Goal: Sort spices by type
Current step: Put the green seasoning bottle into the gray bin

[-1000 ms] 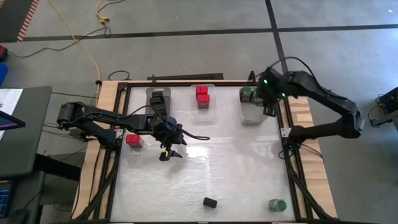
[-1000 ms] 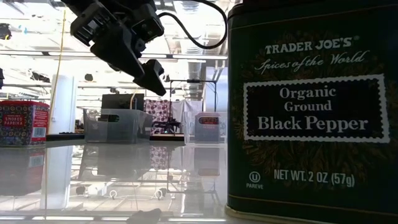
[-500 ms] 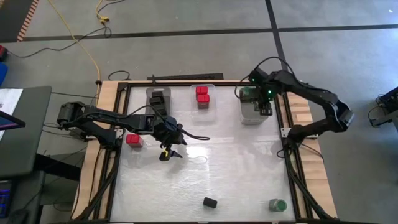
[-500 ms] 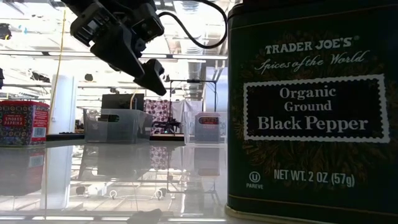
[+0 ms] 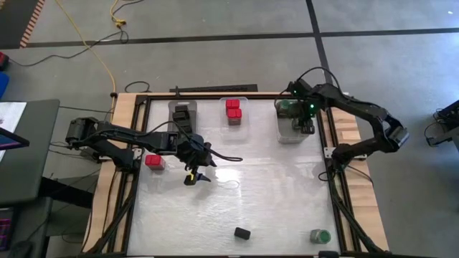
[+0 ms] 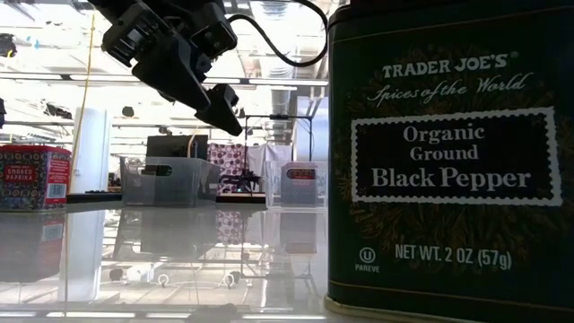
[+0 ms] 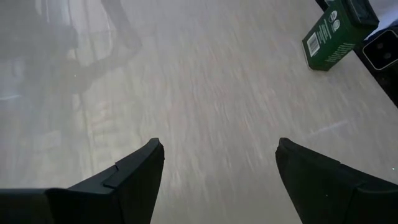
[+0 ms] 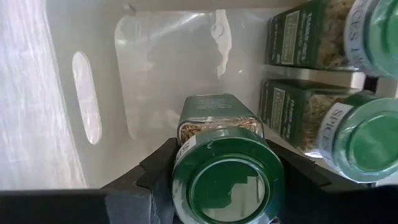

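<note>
Right gripper (image 8: 227,180) clamps a green-lidded jar (image 8: 225,171) inside the bin (image 8: 155,74); left gripper (image 7: 214,162) hangs wide apart, empty.

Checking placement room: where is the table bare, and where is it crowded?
Bare: the wide middle between the open left gripper, the black box and the green-lidded jar. Crowded: the back edge, with three translucent bins; the right gripper holds a jar there.

L gripper (image 5: 192,175) jaws apart; R gripper (image 5: 304,123) jaws clamped.

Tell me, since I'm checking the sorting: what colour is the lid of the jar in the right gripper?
Green; the jar lid shows best in the right wrist view.
</note>
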